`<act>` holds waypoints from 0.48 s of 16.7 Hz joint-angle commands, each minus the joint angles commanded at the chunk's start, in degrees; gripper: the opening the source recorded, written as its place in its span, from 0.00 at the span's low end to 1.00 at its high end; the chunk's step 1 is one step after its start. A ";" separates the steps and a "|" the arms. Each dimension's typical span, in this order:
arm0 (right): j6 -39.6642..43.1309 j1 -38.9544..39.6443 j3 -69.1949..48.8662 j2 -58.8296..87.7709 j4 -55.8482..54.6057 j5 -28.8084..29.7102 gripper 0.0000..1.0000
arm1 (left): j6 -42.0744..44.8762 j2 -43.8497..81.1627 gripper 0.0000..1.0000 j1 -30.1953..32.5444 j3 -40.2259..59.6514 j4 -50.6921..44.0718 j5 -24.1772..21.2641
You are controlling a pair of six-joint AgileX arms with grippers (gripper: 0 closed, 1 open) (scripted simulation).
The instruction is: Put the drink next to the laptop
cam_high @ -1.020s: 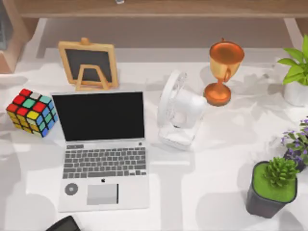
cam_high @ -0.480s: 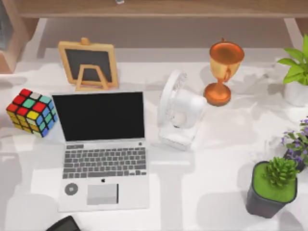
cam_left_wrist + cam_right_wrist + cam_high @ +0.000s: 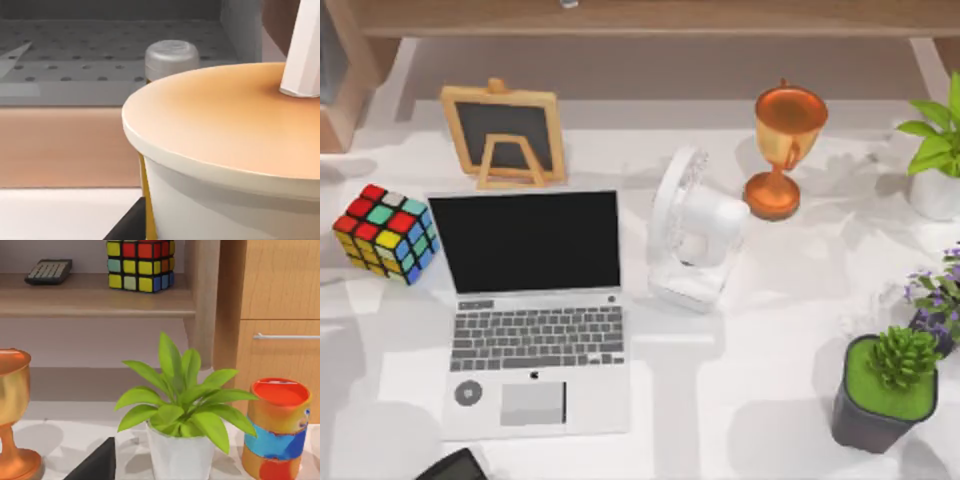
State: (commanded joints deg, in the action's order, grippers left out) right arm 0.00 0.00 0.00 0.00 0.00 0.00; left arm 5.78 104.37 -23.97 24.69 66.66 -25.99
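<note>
The drink (image 3: 225, 130) sits hard up against the left gripper (image 3: 125, 227), its white straw (image 3: 302, 55) at the far rim; whether the gripper has closed on it I cannot tell. Just beyond it stands a grey-capped bottle (image 3: 170, 59). Well away, the laptop (image 3: 532, 310) has not moved over the last second; only the shadows beside it have drifted (probably the arm moving). I judge the carry to the laptop is not yet done. The right gripper (image 3: 97, 462) idles near a potted plant (image 3: 175, 410).
</note>
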 joint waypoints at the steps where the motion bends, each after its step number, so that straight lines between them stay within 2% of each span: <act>1: 0.00 0.00 0.00 0.00 0.00 0.00 1.00 | 0.00 0.00 0.00 0.00 0.00 0.00 0.00; 8: 0.00 0.00 0.00 0.00 0.00 0.00 1.00 | 0.04 -1.95 0.00 0.23 0.50 -1.64 -0.01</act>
State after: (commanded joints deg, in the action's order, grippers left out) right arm 0.00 0.00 0.00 0.00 0.00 0.00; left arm 5.82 102.41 -23.74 25.19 65.03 -25.99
